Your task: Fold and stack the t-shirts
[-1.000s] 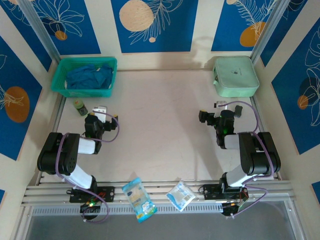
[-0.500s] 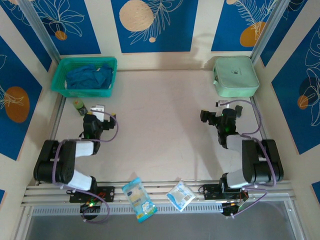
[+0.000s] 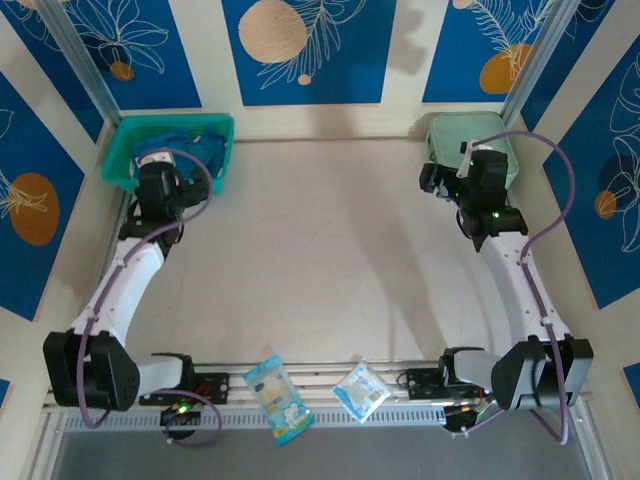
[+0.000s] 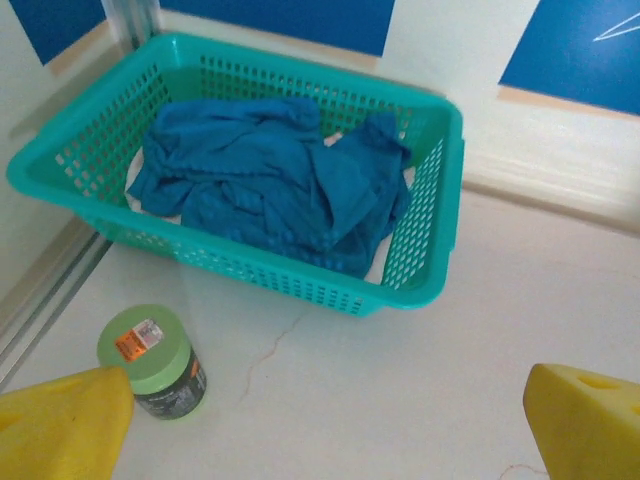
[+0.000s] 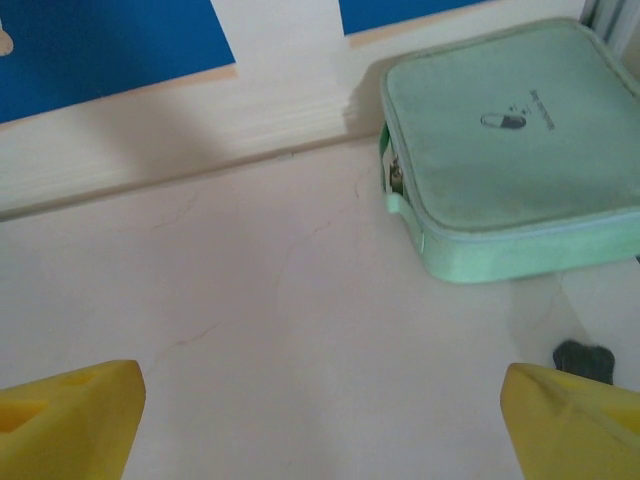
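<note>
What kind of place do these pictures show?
Probably a robot test cell, not a home: two arms bolted to a table edge, printed blue panels walling it in, and a mesh basket holding a teal-blue t-shirt.

Left pincer [image 4: 325, 410], right pincer [image 5: 322, 400], both agape

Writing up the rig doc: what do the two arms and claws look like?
Left arm and right arm: white links, black joints and bases, looping purple cables. Left claw and right claw: blunt yellow fingers. A small green light glows on the right arm's wrist.
</note>
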You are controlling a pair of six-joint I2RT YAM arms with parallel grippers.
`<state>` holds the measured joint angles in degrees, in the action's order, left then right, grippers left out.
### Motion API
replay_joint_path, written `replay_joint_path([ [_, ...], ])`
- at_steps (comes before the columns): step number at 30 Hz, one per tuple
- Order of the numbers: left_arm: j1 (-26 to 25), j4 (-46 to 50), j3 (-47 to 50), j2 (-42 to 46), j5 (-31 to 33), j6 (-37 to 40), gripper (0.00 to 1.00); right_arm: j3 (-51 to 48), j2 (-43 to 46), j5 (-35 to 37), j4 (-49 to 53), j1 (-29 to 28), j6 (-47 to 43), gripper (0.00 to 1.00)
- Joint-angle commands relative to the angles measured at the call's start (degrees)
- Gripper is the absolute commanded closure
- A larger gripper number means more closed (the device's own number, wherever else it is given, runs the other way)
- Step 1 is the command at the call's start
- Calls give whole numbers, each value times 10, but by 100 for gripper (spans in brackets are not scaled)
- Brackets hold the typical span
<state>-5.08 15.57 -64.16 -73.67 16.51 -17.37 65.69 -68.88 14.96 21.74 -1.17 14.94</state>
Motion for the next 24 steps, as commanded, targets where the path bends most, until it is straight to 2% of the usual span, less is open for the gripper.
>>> replay_joint_path([
  [1,12,222,-121,-82,-27,-32,1,17,11,-22,118,-7,32,8],
  [4,41,278,-226,-175,-68,-33,8,4,21,-52,128,-13,42,8],
  [8,80,262,-327,-292,-167,-32,19,-14,18,-76,132,-24,47,10],
  [11,88,275,-428,-391,-201,-7,23,-24,12,-86,130,-33,46,12],
  [18,88,343,-682,-591,-183,35,25,-44,5,-81,116,-46,47,13],
  [24,88,360,-789,-702,-176,44,32,-45,-5,-73,117,-55,54,16],
])
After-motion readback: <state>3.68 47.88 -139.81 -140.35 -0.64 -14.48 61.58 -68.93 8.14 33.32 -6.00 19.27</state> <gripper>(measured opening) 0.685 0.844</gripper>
